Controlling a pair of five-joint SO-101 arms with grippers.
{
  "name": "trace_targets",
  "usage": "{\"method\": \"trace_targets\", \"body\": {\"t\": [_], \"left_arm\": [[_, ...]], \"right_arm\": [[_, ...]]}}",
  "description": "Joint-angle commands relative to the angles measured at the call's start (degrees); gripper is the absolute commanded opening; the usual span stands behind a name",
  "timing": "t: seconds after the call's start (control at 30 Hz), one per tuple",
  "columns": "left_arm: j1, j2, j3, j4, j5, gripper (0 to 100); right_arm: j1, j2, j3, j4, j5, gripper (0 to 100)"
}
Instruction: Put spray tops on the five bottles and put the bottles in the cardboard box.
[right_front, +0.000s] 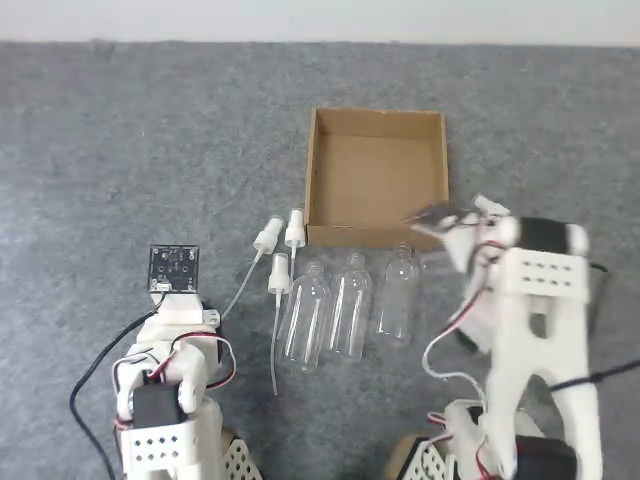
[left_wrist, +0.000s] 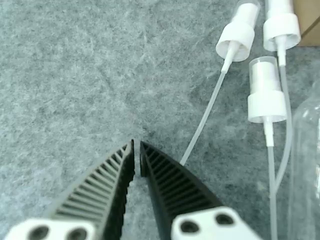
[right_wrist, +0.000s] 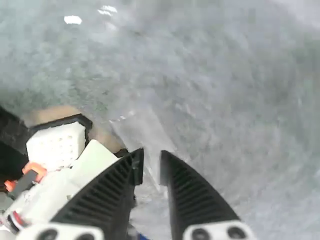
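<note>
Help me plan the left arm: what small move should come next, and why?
Probably open the left jaws and ease toward the nearest white plastic spray top: they are shut and empty over grey carpet, and the clear plastic bottles lie uncapped.

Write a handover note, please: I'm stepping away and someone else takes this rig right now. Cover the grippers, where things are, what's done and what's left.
Left gripper: shut, empty, low over the grey mat beside the spray tops.
Right gripper: low over the mat, to the right of the three bottles. The view is blurred, so I cannot tell whether it holds anything.
Things: three bottles lie side by side in front of the box, with no tops on. Three spray tops lie loose beside them, on the left arm's side.
Done: nothing yet. The box is empty and no top is fitted.
Left: fit the tops, then box the bottles.
</note>
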Motion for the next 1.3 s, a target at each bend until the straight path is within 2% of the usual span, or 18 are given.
{"method": "trace_targets", "body": {"t": [0.0,0.13,0.23,0.33,0.57,0.77,1.03,1.27], "left_arm": [[0.18,0.0,-0.66,-1.67,-0.26,1],[0.09,0.0,-0.66,-1.67,-0.26,1],[0.09,0.0,-0.66,-1.67,-0.26,1],[0.09,0.0,-0.66,-1.67,-0.26,1],[-0.09,0.0,-0.66,-1.67,-0.26,1],[-0.09,0.0,-0.66,-1.67,-0.26,1],[-0.09,0.0,-0.66,-1.67,-0.26,1],[-0.09,0.0,-0.66,-1.58,-0.26,1]], "right_arm": [[-10.07,-0.66,1.23,2.59,2.73,1.3],[-17.63,-0.75,7.74,2.42,6.24,1.3],[-16.31,-0.84,8.35,2.24,6.51,1.3],[-14.02,-0.57,9.58,2.33,10.81,1.3],[-3.12,-0.57,13.54,-5.49,16.26,1.5],[6.73,-0.57,16.18,-15.52,17.58,1.6],[11.47,-0.57,21.54,-26.07,17.58,1.7],[21.41,-0.57,19.87,-36.35,17.23,1.7]]}}
